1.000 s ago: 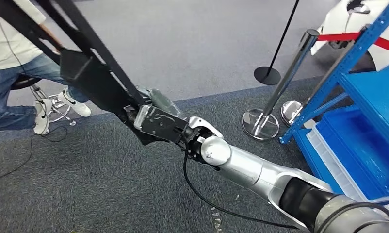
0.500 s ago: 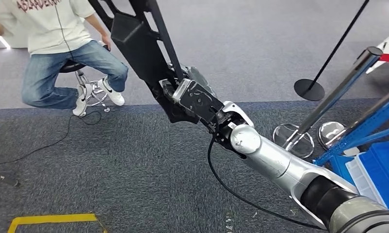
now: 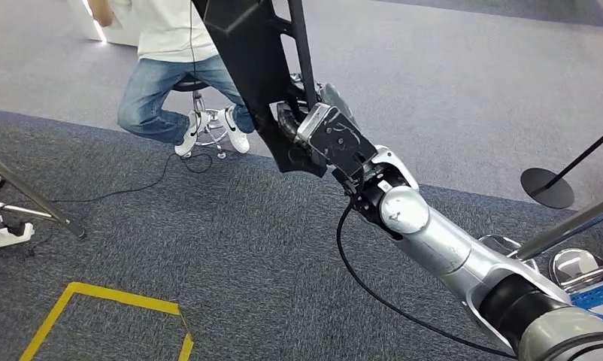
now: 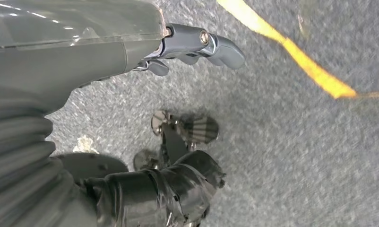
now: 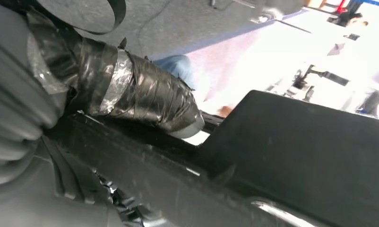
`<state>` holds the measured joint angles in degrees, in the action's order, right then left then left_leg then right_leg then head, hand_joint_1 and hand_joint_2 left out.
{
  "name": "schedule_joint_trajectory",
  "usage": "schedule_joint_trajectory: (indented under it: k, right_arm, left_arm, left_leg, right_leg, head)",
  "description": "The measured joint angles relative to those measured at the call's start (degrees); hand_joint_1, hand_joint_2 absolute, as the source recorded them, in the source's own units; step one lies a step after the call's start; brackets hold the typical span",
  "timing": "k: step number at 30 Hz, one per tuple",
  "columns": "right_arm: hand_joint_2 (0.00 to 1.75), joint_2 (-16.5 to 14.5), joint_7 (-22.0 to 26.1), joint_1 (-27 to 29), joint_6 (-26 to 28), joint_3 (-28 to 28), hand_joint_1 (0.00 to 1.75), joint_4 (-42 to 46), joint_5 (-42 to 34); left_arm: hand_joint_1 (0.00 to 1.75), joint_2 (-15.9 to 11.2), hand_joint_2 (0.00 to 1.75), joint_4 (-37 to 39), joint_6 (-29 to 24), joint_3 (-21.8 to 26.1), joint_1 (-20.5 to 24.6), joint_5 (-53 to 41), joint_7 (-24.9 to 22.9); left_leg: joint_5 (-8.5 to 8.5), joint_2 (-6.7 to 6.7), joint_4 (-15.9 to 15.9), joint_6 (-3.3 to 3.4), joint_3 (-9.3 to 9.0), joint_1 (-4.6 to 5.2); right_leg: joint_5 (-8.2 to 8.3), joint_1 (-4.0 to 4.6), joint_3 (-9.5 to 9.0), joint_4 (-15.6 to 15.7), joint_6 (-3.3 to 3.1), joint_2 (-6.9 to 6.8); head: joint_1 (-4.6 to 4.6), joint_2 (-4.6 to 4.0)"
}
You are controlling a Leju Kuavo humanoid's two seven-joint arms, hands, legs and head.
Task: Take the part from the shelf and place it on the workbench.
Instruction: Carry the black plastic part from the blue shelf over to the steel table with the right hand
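One long black part (image 3: 255, 53), a flat matte panel with slim bars running off its edges, is held up by the right robot hand (image 3: 322, 139) at about 12 o'clock in the head view, well above the floor. In the right wrist view the tape-wrapped thumb (image 5: 145, 97) presses on the part's (image 5: 291, 156) dull, smooth surface, so that robot hand is clamped on it. The silver right arm (image 3: 449, 252) reaches in from 4 o'clock, a black cable (image 3: 374, 293) looping beneath it. The left robot hand (image 4: 192, 45) hangs over grey speckled carpet (image 4: 282, 151), grey fingers lightly curled and holding nothing. A yellow tape line (image 3: 107, 297) marks the carpet at 7 o'clock. At 11 o'clock a person in jeans (image 3: 167, 94) sits on a stool (image 3: 201, 113). Chrome stanchion bases (image 3: 573, 263) shine at 4 o'clock.
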<state>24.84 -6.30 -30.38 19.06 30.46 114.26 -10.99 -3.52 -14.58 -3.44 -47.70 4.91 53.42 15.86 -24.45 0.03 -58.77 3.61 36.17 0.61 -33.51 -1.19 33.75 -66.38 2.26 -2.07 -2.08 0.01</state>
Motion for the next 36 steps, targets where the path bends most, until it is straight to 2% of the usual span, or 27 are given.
schedule_joint_trajectory:
  k: [1, 2, 3, 4, 5, 6, 7, 8, 9, 10, 11, 12, 13, 14, 15, 16, 17, 18, 19, 20, 22, 23, 29, 31, 33, 34, 36]
  right_arm:
    - [1.75, 0.19, 0.00, 0.20, 0.01, -0.17, 1.75, 0.15, 0.02]
    - [1.75, 0.34, -0.06, 0.51, 0.03, -0.34, 1.75, 0.25, 0.02]
    - [1.75, 0.49, -0.14, 0.86, 0.04, -0.45, 1.75, 0.29, 0.03]
    - [1.75, 0.64, -0.22, 1.13, 0.05, -0.52, 1.75, 0.37, 0.06]
    - [1.75, 0.78, -0.31, 1.31, 0.06, -0.58, 1.75, 0.49, 0.11]
    - [1.75, 0.93, -0.36, 1.36, 0.07, -0.64, 1.75, 0.67, 0.16]
    - [1.75, 1.05, -0.42, 1.34, 0.07, -0.74, 1.75, 0.87, 0.23]
    - [1.75, 1.16, -0.51, 1.35, 0.08, -0.88, 1.75, 1.10, 0.29]
    - [1.75, 1.28, -0.65, 1.39, 0.09, -1.00, 1.75, 1.27, 0.38]
    - [1.75, 1.40, -0.81, 1.44, 0.10, -1.09, 1.75, 1.39, 0.47]
    - [1.75, 1.50, -0.94, 1.48, 0.12, -1.14, 1.75, 1.48, 0.56]
    - [1.75, 1.58, -1.04, 1.47, 0.13, -1.15, 1.75, 1.55, 0.65]
    - [1.75, 1.62, -1.10, 1.45, 0.13, -1.18, 1.75, 1.69, 0.72]
    - [1.75, 1.69, -1.15, 1.40, 0.13, -1.26, 1.75, 1.88, 0.77]
    - [1.75, 1.77, -1.24, 1.35, 0.12, -1.35, 1.75, 2.05, 0.82]
    - [1.75, 1.87, -1.37, 1.33, 0.11, -1.45, 1.75, 2.19, 0.87]
    - [1.75, 1.97, -1.56, 1.29, 0.09, -1.53, 1.75, 2.27, 0.91]
    - [1.75, 2.09, -1.82, 1.28, 0.07, -1.56, 1.75, 2.31, 0.96]
    - [1.75, 2.24, -2.08, 1.24, 0.05, -1.57, 1.75, 2.39, 0.98]
    - [1.75, 2.42, -2.31, 1.14, 0.04, -1.59, 1.75, 2.51, 0.99]
    - [1.75, 2.75, -2.58, 0.83, 0.04, -1.65, 1.75, 2.79, 1.00]
    - [1.75, 2.83, -2.64, 0.72, 0.04, -1.68, 1.75, 2.89, 1.00]
    - [1.75, 2.86, -2.66, 0.64, 0.04, -1.70, 1.75, 2.94, 1.00]
    - [1.75, 2.94, -2.67, 0.53, 0.04, -1.80, 1.75, 3.03, 1.01]
    - [1.75, 3.21, -2.86, 0.41, 0.01, -2.06, 1.75, 3.23, 1.01]
    - [1.75, 3.53, -2.98, 0.28, -0.04, -2.22, 1.75, 3.46, 1.01]
    - [1.75, 4.42, -3.32, 0.19, -0.23, -2.46, 1.75, 3.88, 0.96]
  left_arm:
    - [0.00, 0.00, 1.75, 0.00, -0.31, -0.03, 0.08, -0.08, 0.03]
    - [0.00, 0.00, 1.75, 0.00, -0.60, -0.06, 0.17, -0.15, 0.04]
    - [0.00, 0.00, 1.75, 0.00, -0.81, -0.08, 0.20, -0.20, 0.05]
    - [0.00, 0.00, 1.75, 0.00, -0.98, -0.09, 0.21, -0.20, 0.05]
    - [0.00, 0.00, 1.75, 0.00, -1.14, -0.10, 0.21, -0.19, 0.05]
    - [0.00, 0.00, 1.75, 0.00, -1.25, -0.10, 0.18, -0.17, 0.05]
    - [0.00, 0.00, 1.75, 0.00, -1.37, -0.10, 0.19, -0.16, 0.05]
    - [0.00, 0.00, 1.75, 0.00, -1.45, -0.10, 0.22, -0.16, 0.04]
    - [0.00, 0.00, 1.75, 0.00, -1.50, -0.10, 0.23, -0.16, 0.03]
    - [0.00, 0.00, 1.75, 0.01, -1.56, -0.10, 0.21, -0.16, 0.02]
    - [0.00, -0.04, 1.75, 0.02, -1.60, -0.10, 0.13, -0.16, 0.01]
    - [0.00, -0.04, 1.75, 0.03, -1.62, -0.11, -0.05, -0.15, 0.00]
    - [0.00, -0.03, 1.75, 0.04, -1.63, -0.12, -0.15, -0.15, 0.00]
    - [0.00, -0.03, 1.75, 0.05, -1.63, -0.12, -0.16, -0.14, 0.00]
    - [0.00, 0.02, 1.75, 0.06, -1.63, -0.12, -0.10, -0.11, 0.00]
    - [0.00, 0.02, 1.75, 0.07, -1.63, -0.12, 0.05, -0.07, 0.01]
    - [0.00, 0.02, 1.75, 0.07, -1.62, -0.12, 0.15, -0.02, 0.00]
    - [0.00, 0.02, 1.75, 0.07, -1.60, -0.12, 0.16, 0.05, 0.00]
    - [0.00, 0.01, 1.75, 0.07, -1.58, -0.12, 0.11, 0.09, -0.02]
    - [0.00, -0.02, 1.75, 0.07, -1.56, -0.13, 0.06, 0.11, -0.03]
    - [0.00, -0.08, 1.75, 0.07, -1.55, -0.14, 0.00, 0.13, -0.04]
    - [0.00, -0.10, 1.75, 0.07, -1.55, -0.14, 0.00, 0.13, -0.04]
    - [0.00, -0.11, 1.75, 0.07, -1.55, -0.14, 0.02, 0.13, -0.04]
    - [0.00, -0.18, 1.75, 0.07, -1.56, -0.14, 0.10, 0.13, -0.04]
    - [0.00, -0.26, 1.75, 0.07, -1.59, -0.18, 0.29, 0.13, -0.04]
    - [0.00, -0.27, 1.75, 0.07, -1.66, -0.21, 0.29, 0.12, -0.04]
    - [0.00, -0.30, 1.75, 0.08, -1.89, -0.50, 0.34, 0.12, 0.00]
  left_leg:
    - [-0.09, -0.64, 0.02, 0.27, -0.14, -0.03]
    - [-0.17, -1.42, -0.01, 0.40, -0.25, -0.04]
    - [-0.28, -2.27, -0.04, 0.43, -0.37, -0.03]
    - [-0.42, -3.13, -0.11, 0.41, -0.53, -0.06]
    - [-0.60, -4.02, -0.24, 0.29, -0.70, -0.11]
    - [-0.84, -4.86, -0.47, 0.07, -0.77, -0.18]
    - [-1.13, -5.66, -0.90, -0.24, -0.66, -0.17]
    - [-1.35, -6.44, -1.28, -0.58, -0.40, -0.20]
    - [-1.48, -7.13, -1.53, -0.93, -0.07, -0.24]
    - [-1.47, -7.84, -1.64, -1.24, 0.20, -0.30]
    - [-1.41, -8.54, -1.53, -1.51, 0.46, -0.43]
    - [-1.49, -8.23, -1.66, -1.80, 0.61, -0.42]
    - [-1.91, -7.00, -2.41, -2.13, 0.98, -0.35]
    - [-2.83, -5.13, -4.20, -2.47, 1.87, -0.29]
    - [-4.13, -2.92, -7.05, -2.81, 3.23, -0.32]
    - [-5.59, -1.46, -10.58, -3.11, 5.11, -0.45]
    - [-6.75, -0.75, -13.93, -3.30, 6.99, -0.62]
    - [-7.01, -0.47, -16.03, -3.37, 8.30, -0.73]
    - [-6.18, -0.34, -16.11, -3.34, 8.57, -0.78]
    - [-4.43, -0.14, -14.07, -3.18, 7.74, -0.77]
    - [-0.44, 0.86, -7.62, -2.65, 4.64, -0.61]
    - [0.66, 1.33, -5.47, -2.44, 3.55, -0.54]
    - [1.25, 1.93, -4.12, -2.26, 2.87, -0.44]
    - [0.86, 3.61, -2.82, -1.97, 2.21, 0.01]
    - [0.13, 4.43, -1.46, -1.31, 1.63, 0.75]
    - [0.10, 3.48, -0.71, -0.73, 1.09, 0.74]
    - [0.11, -0.59, 0.24, 0.20, 0.13, 0.27]
  right_leg:
    - [-1.35, 0.04, 2.36, -3.95, -0.04, 1.26]
    - [-2.01, 0.05, 4.64, -7.28, 0.00, 1.83]
    - [-1.66, 0.04, 6.25, -8.99, 0.06, 2.03]
    - [-0.22, 0.00, 6.81, -8.53, 0.11, 2.12]
    - [2.05, -0.10, 6.36, -6.09, 0.17, 2.31]
    - [4.52, -0.31, 5.19, -2.35, 0.24, 3.12]
    - [6.19, -0.53, 3.88, 1.23, 0.27, 4.47]
    - [7.13, -0.74, 2.88, 3.79, 0.20, 5.64]
    - [7.32, -0.83, 2.30, 5.19, 0.04, 6.47]
    - [7.02, -0.76, 2.08, 5.48, -0.24, 6.51]
    - [7.00, -0.81, 1.97, 5.54, -0.63, 5.80]
    - [6.99, -0.81, 1.75, 5.75, -0.99, 5.08]
    - [6.97, -0.87, 1.46, 5.98, -1.36, 4.36]
    - [6.93, -0.95, 1.14, 6.20, -1.70, 3.60]
    - [6.80, -0.85, 0.84, 6.32, -1.94, 2.85]
    - [6.63, -0.76, 0.62, 6.35, -2.13, 2.05]
    - [6.45, -0.68, 0.45, 6.35, -2.22, 1.29]
    - [6.24, -0.64, 0.24, 6.34, -2.24, 0.49]
    - [6.00, -0.60, -0.02, 6.34, -2.23, -0.29]
    - [5.74, -0.56, -0.35, 6.34, -2.20, -1.06]
    - [5.26, -0.47, -1.04, 6.36, -2.12, -2.29]
    - [5.13, -0.44, -1.23, 6.37, -2.09, -2.58]
    - [5.05, -0.43, -1.36, 6.38, -2.06, -2.75]
    - [4.92, -0.31, -1.53, 6.49, -1.94, -3.09]
    - [4.68, 0.01, -1.96, 6.90, -1.39, -4.46]
    - [3.65, 0.10, -1.61, 5.60, -0.95, -3.51]
    - [1.52, 0.04, 2.61, -1.52, -0.15, -0.32]
  head:
    - [-0.02, 0.01]
    - [-0.05, 0.00]
    - [-0.06, 0.01]
    - [-0.05, 0.01]
    - [-0.05, 0.01]
    - [-0.06, 0.02]
    - [-0.05, 0.01]
    - [-0.03, 0.01]
    - [-0.02, 0.01]
    - [0.01, 0.01]
    - [0.01, 0.02]
    - [0.00, 0.02]
    - [0.09, 0.02]
    - [0.17, 0.02]
    - [0.26, 0.01]
    - [0.33, 0.01]
    - [0.32, 0.01]
    - [0.32, 0.01]
    - [0.32, 0.01]
    - [0.32, 0.01]
    - [0.32, 0.02]
    - [0.32, 0.02]
    - [0.31, 0.02]
    - [0.32, 0.02]
    - [0.30, 0.02]
    - [0.24, 0.01]
    - [0.09, 0.01]
